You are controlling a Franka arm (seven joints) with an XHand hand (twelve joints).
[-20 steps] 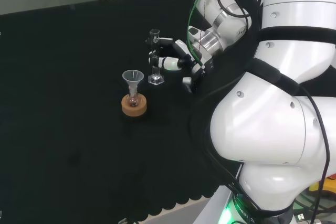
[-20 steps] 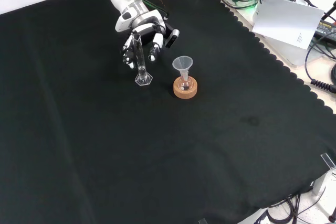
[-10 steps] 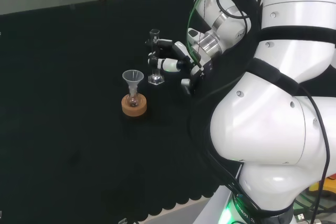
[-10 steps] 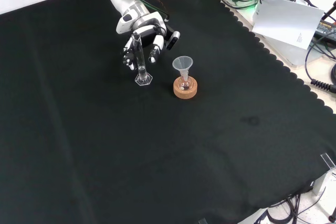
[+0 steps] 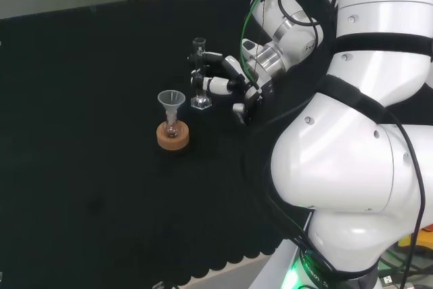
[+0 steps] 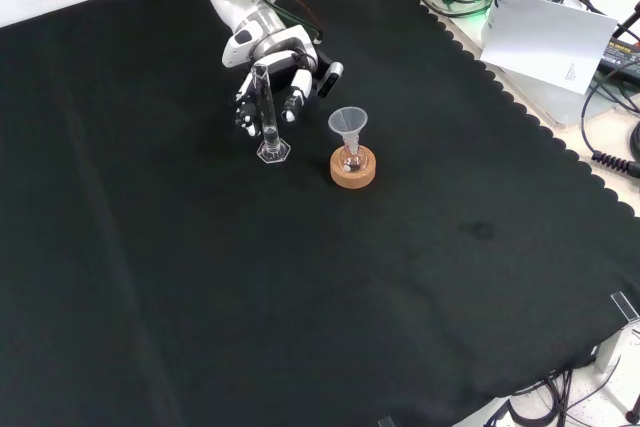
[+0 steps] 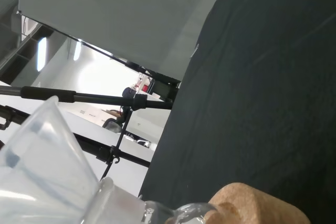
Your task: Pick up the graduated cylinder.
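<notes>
While the graduated cylinder (image 6: 268, 123) stands upright on the cloth (image 6: 150, 277) toward its far edge in front view, our hand (image 6: 283, 77) cups it, fingers part-curled, contact unclear. Not grasped yet; closing and lift remain. Funnel-topped flask (image 6: 349, 139) nearby.

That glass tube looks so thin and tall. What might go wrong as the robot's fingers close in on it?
The tall clear graduated cylinder stands on a small base, so a sideways nudge from the black and white hand, which has closed to nearly touching it, could tip it over. The clear funnel in the small flask on the cork ring stands close beside it; a falling cylinder or stray finger might knock that too.
</notes>
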